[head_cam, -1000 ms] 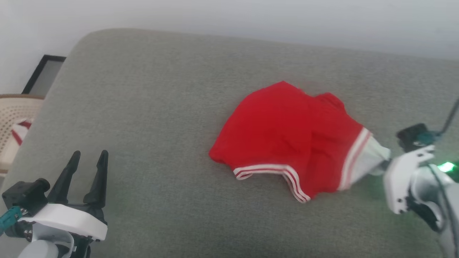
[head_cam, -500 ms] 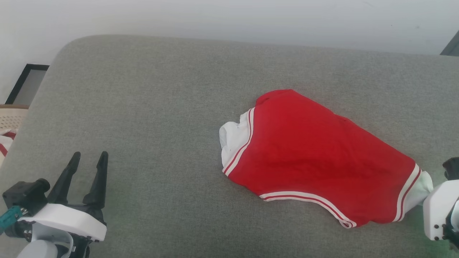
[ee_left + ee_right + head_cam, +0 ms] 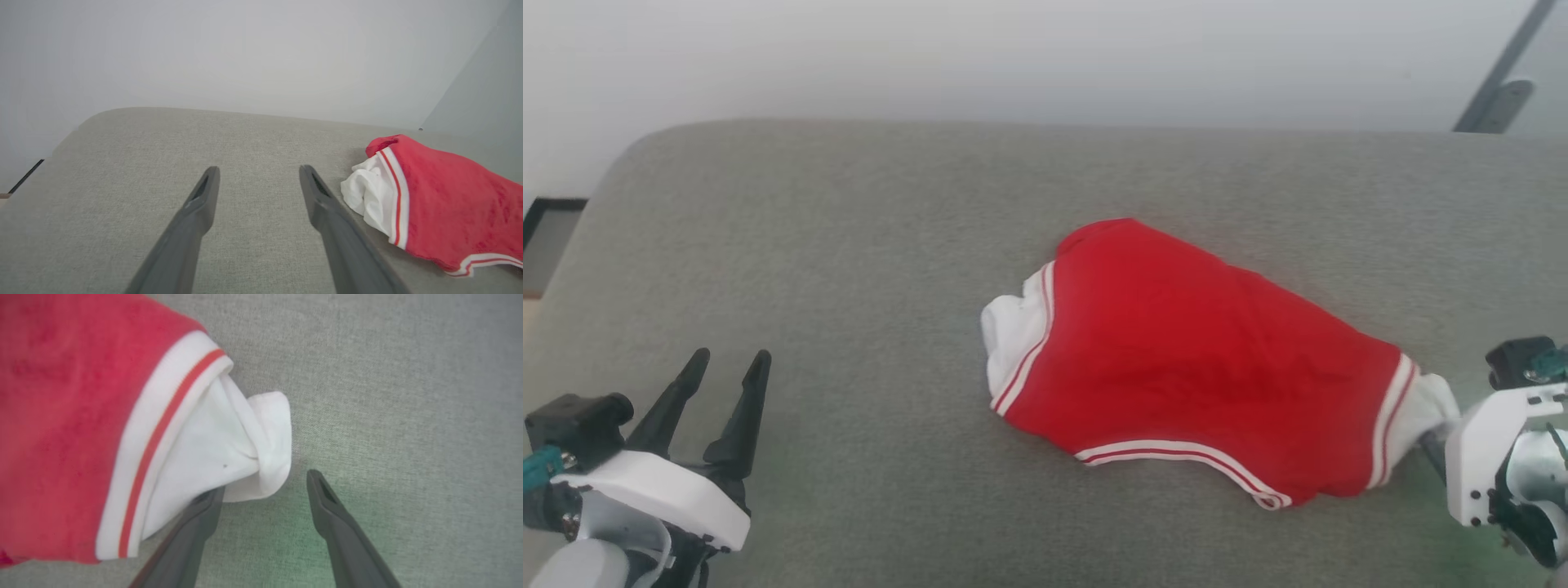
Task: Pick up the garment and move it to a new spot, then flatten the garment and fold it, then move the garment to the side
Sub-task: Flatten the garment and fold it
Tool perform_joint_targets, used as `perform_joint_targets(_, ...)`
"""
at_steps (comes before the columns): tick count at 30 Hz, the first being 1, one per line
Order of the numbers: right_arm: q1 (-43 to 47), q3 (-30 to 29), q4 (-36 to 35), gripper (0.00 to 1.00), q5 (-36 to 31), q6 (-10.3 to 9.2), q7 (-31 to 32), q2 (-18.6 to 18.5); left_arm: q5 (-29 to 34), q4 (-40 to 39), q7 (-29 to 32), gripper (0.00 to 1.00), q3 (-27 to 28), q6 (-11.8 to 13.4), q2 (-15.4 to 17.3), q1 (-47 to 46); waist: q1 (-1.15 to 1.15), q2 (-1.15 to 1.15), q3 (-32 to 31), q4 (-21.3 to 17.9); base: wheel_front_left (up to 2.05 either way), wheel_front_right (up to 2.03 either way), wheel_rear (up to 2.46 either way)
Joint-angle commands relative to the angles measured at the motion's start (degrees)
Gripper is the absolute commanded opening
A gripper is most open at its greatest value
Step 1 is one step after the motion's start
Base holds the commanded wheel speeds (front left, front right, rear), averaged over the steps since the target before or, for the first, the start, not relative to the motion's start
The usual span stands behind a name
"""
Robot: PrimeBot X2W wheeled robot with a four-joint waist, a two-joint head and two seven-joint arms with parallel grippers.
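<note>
The garment (image 3: pixel 1192 367) is a red jersey with white sleeves and striped trim, lying stretched out on the grey cushion (image 3: pixel 849 245). Its lettering is hidden. My right gripper (image 3: pixel 1431 445) sits at the garment's right end, low on the cushion. The right wrist view has that gripper (image 3: pixel 265 484) open, with the bunched white sleeve (image 3: pixel 229 445) lying over the left fingertip and nothing pinched. My left gripper (image 3: pixel 727 355) stands open at the lower left, well apart from the garment. In the left wrist view the same gripper (image 3: pixel 258 169) is empty, and the garment (image 3: pixel 441 204) lies to its right.
The grey cushion's rounded back edge (image 3: pixel 1013 126) meets a pale wall. A dark frame (image 3: pixel 543 241) stands beyond the cushion's left edge, and a dark slanted bar (image 3: pixel 1494 82) shows at the upper right. Bare cushion lies between my left gripper and the garment.
The right gripper pulled the white sleeve rightward, spreading the garment out lengthwise, then opened and let the sleeve go. The head view itself has shifted. The left gripper moved slightly.
</note>
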Motion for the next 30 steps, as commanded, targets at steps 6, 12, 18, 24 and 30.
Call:
perform_joint_targets(6, -0.72, -0.34, -6.4, 1.0, 0.93, 0.0, -3.47, 0.64, -3.06, -2.35, 6.52, 1.0, -0.58, -1.15, 2.51, -1.33, 0.0, 0.0, -1.94, -5.11, 0.0, 0.0, 0.0)
perform_joint_targets(12, -1.34, -2.28, -11.89, 1.0, -1.38, 0.0, -13.59, 4.14, -5.72, -3.95, 14.95, 1.0, -1.72, -1.54, 4.97, -4.55, 0.0, 0.0, -1.65, -9.94, 0.0, 0.0, 0.0)
perform_joint_targets(18, -2.54, -3.44, -14.39, 1.0, -5.86, 0.0, -25.41, 8.81, -8.07, -2.8, 23.55, 1.0, -3.92, -1.71, 5.88, -9.63, 0.0, 0.0, -0.45, -14.67, 0.0, 0.0, 0.0)
perform_joint_targets(24, -3.62, -4.86, -14.49, 1.0, -10.06, 0.0, -36.52, 12.84, -8.21, 0.25, 31.31, 1.0, -7.15, -2.07, 5.93, -15.22, 0.0, 0.0, 1.57, -18.46, 0.0, 0.0, 0.0)
perform_joint_targets(30, -4.57, -5.98, -11.94, 1.0, -12.27, -0.01, -40.82, 16.08, -8.09, 5.28, 39.79, 1.0, -11.14, -1.63, 5.17, -20.54, 0.0, 0.0, 3.87, -21.11, 0.0, 0.0, 0.0)
